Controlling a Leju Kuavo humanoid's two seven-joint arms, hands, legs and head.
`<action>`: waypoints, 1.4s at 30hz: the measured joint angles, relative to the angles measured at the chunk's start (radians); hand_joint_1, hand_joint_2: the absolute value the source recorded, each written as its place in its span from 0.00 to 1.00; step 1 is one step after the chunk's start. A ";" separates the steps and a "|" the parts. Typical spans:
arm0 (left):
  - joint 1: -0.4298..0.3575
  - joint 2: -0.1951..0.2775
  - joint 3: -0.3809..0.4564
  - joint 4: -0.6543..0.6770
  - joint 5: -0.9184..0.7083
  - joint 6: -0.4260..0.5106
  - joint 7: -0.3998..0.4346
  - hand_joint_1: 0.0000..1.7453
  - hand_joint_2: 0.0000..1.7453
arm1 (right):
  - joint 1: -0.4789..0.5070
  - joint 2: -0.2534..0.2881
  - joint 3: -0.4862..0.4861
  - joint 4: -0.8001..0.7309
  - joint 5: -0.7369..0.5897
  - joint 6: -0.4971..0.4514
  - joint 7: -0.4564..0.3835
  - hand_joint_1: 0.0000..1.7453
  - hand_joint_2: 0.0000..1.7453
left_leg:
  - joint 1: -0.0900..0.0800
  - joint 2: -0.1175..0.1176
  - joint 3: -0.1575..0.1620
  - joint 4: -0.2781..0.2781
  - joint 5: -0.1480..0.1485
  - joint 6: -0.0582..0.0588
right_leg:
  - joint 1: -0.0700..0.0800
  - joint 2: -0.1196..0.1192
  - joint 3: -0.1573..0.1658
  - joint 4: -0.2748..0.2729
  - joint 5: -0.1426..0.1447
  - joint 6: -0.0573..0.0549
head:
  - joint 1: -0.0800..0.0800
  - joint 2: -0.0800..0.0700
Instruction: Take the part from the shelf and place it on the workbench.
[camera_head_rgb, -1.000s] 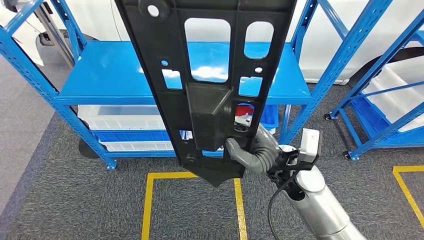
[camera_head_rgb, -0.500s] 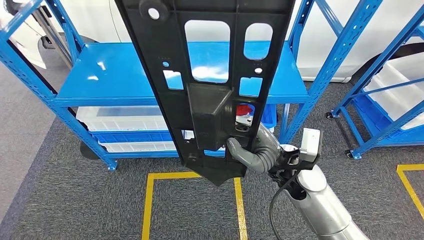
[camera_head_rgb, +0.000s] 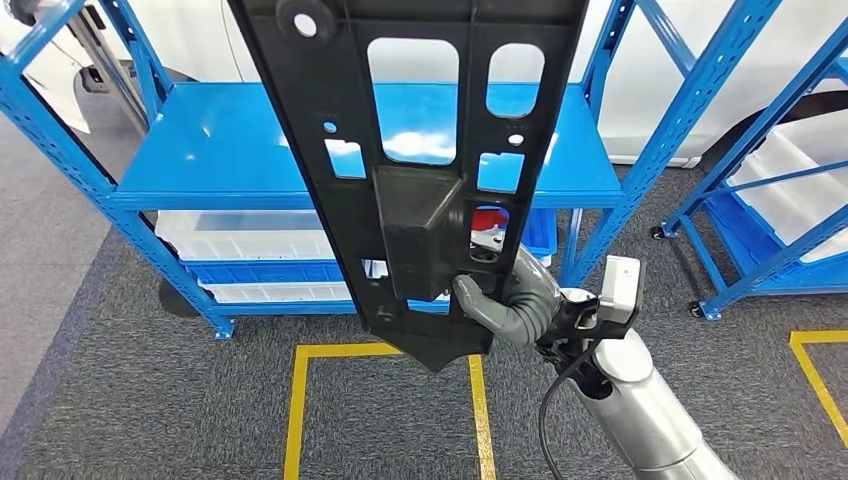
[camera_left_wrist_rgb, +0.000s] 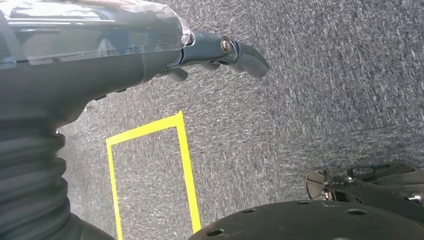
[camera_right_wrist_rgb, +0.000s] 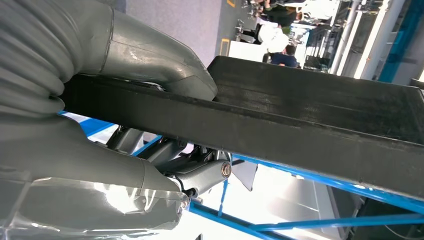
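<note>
A long black plastic part (camera_head_rgb: 400, 150) with several cut-out windows stands upright close in front of the head camera, hiding much of the blue shelf (camera_head_rgb: 200, 150) behind it. My right hand (camera_head_rgb: 505, 300) grips the part near its lower end, thumb on the front face. In the right wrist view the thumb (camera_right_wrist_rgb: 150, 55) presses on the part's edge (camera_right_wrist_rgb: 310, 130) with the fingers (camera_right_wrist_rgb: 200, 172) behind it. My left hand (camera_left_wrist_rgb: 150, 50) hangs over the carpet with its fingers apart, holding nothing.
The blue shelf's top board is bare; clear plastic bins (camera_head_rgb: 240, 240) sit on its lower level. A second blue rack (camera_head_rgb: 780, 200) with bins stands at the right. Yellow tape lines (camera_head_rgb: 300, 400) mark the grey carpet below.
The view has swayed slightly; the part stays in my right hand in the same pose before the shelf.
</note>
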 joint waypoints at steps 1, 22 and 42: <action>0.000 0.000 0.000 0.000 0.000 0.000 0.000 0.00 1.00 | 0.000 0.000 0.000 0.000 0.000 0.000 0.000 1.00 1.00 | 0.001 0.001 0.000 -0.002 0.001 0.005 | -0.001 -0.001 -0.019 0.043 -0.027 0.005 | 0.000 0.000; -0.009 0.000 0.000 0.000 0.001 0.000 -0.002 0.00 1.00 | 0.001 0.001 0.000 0.000 0.000 0.000 0.000 1.00 1.00 | -0.005 0.000 -0.119 0.254 -0.089 -0.040 | -0.003 -0.006 0.013 -0.040 0.036 -0.041 | 0.000 0.000; -0.001 -0.003 0.000 0.000 0.000 0.000 0.000 0.00 1.00 | -0.001 0.001 0.000 0.000 0.000 0.000 0.000 1.00 1.00 | -0.008 -0.002 -0.006 -0.001 0.007 -0.001 | 0.009 -0.001 0.007 -0.025 0.029 -0.015 | 0.000 0.000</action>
